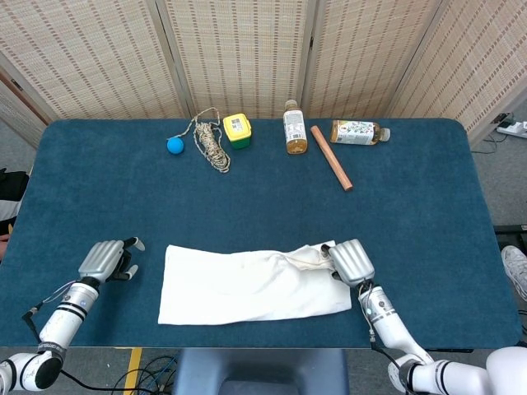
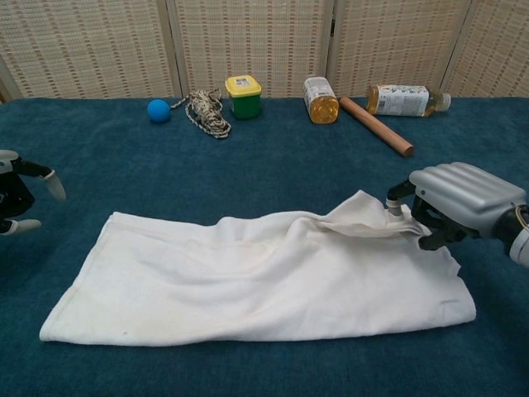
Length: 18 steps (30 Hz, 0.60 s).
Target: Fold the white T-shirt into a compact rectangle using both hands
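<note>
The white T-shirt is spread as a long, partly folded strip in the lower centre of the head view, on the blue counter. Its right upper corner is lifted and drawn toward the lower right of the frame.

The right hand is located at the right end of the shirt, back facing up, with the forearm running to the lower right corner of the frame. In the chest view the right hand is seen with the fingers curled under, and a raised fold of fabric is pinched at the thumb side.

The left hand is positioned in the lower left of the head view, apart from the shirt's left edge. Nothing is held by it; in the chest view the left hand is cut by the left frame edge, and two fingertips are seen spread apart.

Along the upper edge of the counter are placed a blue ball, a rope coil, a yellow-lidded jar, two bottles and a wooden stick.
</note>
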{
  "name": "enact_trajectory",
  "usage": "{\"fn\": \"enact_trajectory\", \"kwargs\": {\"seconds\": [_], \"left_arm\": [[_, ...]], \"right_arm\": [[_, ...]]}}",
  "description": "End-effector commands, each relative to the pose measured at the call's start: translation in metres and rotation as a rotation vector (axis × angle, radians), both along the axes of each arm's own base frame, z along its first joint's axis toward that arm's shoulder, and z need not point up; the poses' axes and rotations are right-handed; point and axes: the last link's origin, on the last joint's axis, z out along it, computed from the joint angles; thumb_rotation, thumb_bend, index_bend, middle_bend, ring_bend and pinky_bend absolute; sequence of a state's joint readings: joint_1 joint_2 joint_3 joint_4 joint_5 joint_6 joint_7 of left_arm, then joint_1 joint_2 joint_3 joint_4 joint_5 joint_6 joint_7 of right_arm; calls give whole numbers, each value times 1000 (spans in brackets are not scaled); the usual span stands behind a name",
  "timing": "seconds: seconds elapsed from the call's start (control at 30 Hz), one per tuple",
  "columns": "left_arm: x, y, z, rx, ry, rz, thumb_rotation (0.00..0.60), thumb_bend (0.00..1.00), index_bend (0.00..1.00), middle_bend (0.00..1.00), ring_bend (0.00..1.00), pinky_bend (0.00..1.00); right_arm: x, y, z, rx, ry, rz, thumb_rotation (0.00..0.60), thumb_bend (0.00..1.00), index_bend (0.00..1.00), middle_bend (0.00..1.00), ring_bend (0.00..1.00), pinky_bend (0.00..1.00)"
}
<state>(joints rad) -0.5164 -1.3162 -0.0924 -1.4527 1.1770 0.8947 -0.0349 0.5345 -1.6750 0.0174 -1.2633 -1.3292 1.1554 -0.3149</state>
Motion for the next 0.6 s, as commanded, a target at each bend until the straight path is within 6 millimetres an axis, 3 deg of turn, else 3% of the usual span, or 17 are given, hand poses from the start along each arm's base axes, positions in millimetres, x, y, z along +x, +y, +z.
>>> {"fn": "enact_trajectory", "kwargs": {"seconds": [0.03,0.33,0.6], "left_arm": [[0,0,-1,-3,0,0,600,403,374,860,776,978],[-1,0,-2,-6,4,3,600,403,374,860,776,978],[0,0,-3,-11,2,1,600,403,374,860,776,978]], "right_arm": [[-5,7,3,11,23,4,600,510,572,944,996,1000],[-12,30,13,67,35,25,600,510,351,944,995,1000],[-18,55,23,140,30,24,600,510,333,944,994,1000]]}}
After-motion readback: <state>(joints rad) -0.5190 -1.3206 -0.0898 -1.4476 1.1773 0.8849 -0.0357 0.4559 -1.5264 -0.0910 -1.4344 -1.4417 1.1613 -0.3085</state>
